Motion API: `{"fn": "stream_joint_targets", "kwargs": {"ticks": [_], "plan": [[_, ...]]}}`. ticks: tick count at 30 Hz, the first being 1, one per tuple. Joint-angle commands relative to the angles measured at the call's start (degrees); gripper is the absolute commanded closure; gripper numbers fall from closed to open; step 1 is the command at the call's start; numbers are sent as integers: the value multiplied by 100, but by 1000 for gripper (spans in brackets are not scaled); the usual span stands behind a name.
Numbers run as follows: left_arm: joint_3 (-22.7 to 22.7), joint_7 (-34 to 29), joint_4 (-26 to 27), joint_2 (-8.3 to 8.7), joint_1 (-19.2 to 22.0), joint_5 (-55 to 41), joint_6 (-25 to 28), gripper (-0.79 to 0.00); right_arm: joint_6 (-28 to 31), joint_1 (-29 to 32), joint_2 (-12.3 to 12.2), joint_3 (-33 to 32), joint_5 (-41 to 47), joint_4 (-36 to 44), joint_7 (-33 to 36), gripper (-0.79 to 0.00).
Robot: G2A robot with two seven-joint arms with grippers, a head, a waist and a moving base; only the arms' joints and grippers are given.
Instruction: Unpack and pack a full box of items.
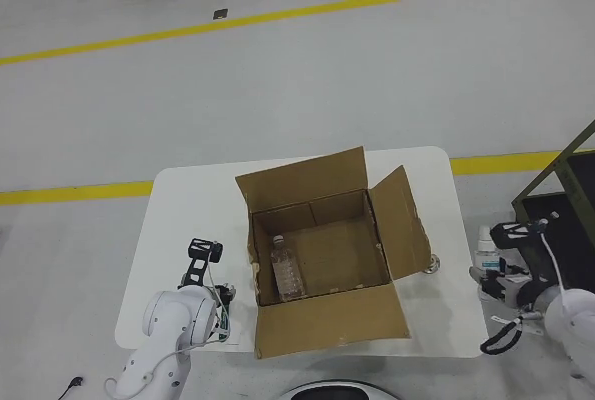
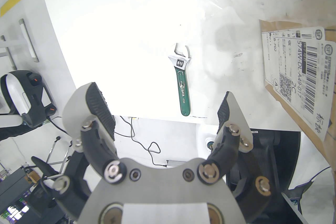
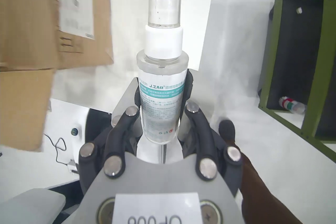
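The open cardboard box (image 1: 332,322) sits on the tabletop (image 1: 192,220), a clear water bottle (image 1: 287,268) lying inside along its left wall. The right hand (image 3: 162,89) is clenched around a spray bottle (image 3: 162,62) beside the tabletop's right edge. The left hand (image 2: 160,101) hangs released above a green-handled wrench (image 2: 182,88). A small bottle (image 3: 291,105) lies in the green rack (image 3: 296,46).
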State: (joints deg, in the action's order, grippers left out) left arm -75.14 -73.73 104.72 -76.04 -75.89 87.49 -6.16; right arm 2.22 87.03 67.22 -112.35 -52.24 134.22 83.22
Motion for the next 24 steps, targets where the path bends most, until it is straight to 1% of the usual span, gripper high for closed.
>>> {"fn": "stream_joint_targets", "kwargs": {"ticks": [1,3,5,8,13,17,19,20,22,24], "plan": [[0,0,0,0,0,0,0,-785,122,-103,-16,-213,572,42,-89,0],[0,0,0,0,0,0,0,-785,244,-243,-39,-314,1012,42,-156,0],[0,0,0,0,0,0,0,-785,290,-371,-58,-275,1422,42,-219,0],[0,0,0,0,0,0,0,-785,432,-511,-94,176,1729,42,-185,0],[0,0,0,0,0,0,0,-785,62,-678,-116,1121,1591,42,-327,0],[0,0,0,0,0,0,0,-785,-312,-806,-108,1812,1469,-71,-605,0],[0,0,0,0,0,0,0,-785,-486,-899,-100,2168,1329,-263,-765,0],[0,0,0,0,0,0,0,-785,-588,-961,-86,2353,1431,-368,-867,0],[0,0,0,0,0,0,0,-785,-720,-1102,-79,2679,1179,-602,-1009,0],[0,0,0,0,0,0,0,-785,-910,-1252,-55,3000,1121,-797,-1174,0]]}}
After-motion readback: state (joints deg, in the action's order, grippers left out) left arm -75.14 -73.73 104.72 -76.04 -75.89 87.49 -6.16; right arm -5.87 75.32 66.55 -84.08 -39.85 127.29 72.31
